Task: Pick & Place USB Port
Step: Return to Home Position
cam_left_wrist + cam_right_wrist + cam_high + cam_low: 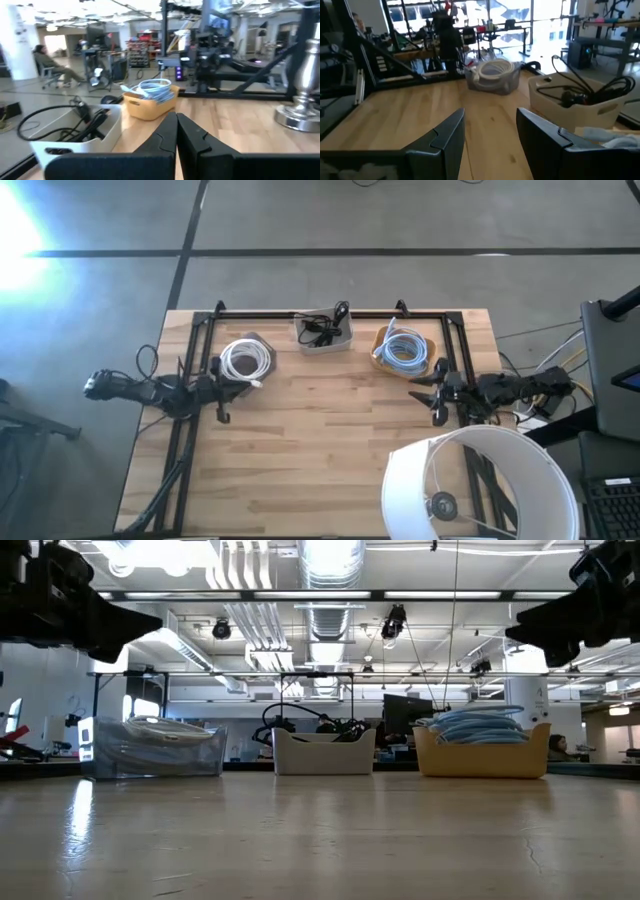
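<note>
Three bins stand along the table's far edge. A clear bin (246, 361) holds a coiled white cable, a white bin (325, 333) holds black cables (580, 92), and a tan bin (404, 350) holds coiled blue cables (152, 89). My left gripper (176, 127) hovers shut over the table's left side, just near of the clear bin (222, 390). My right gripper (490, 125) hovers open over the right side, near of the tan bin (432, 392). Both are raised above the tabletop and hold nothing.
A white lamp shade (480, 485) on a metal base (300, 112) stands at the table's near right corner. A black frame (320, 313) runs along the far edge and both sides. Bare wood (320, 440) lies between the arms. A person sits in the room beyond (47, 62).
</note>
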### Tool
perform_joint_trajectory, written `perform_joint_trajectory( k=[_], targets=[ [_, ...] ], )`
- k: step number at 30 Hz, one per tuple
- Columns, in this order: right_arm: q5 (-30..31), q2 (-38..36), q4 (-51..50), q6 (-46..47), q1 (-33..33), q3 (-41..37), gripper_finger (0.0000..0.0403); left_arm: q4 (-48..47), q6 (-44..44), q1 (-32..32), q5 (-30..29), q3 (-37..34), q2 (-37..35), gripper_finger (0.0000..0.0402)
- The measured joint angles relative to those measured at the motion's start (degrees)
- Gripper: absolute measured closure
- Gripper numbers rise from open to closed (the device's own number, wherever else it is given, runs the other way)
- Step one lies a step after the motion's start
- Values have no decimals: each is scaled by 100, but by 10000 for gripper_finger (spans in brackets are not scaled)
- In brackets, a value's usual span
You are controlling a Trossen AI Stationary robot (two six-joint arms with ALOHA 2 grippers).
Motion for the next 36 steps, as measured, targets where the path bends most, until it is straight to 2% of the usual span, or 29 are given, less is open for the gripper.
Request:
perform_joint_trajectory(
  k=[6, 16, 29, 36],
  targets=[
    [37, 40, -52, -72, -16, -85, 232, -63, -98, 389, 565, 0, 76, 397],
    [184, 17, -147, -422, -33, -87, 232, -101, -123, 526, 541, -4, 254, 394],
    [162, 15, -145, -400, -33, -87, 232, -97, -516, 523, 530, -11, 299, 389],
    [157, 15, -143, -1152, -31, -87, 232, -97, -516, 522, 526, -13, 299, 388]
  ],
)
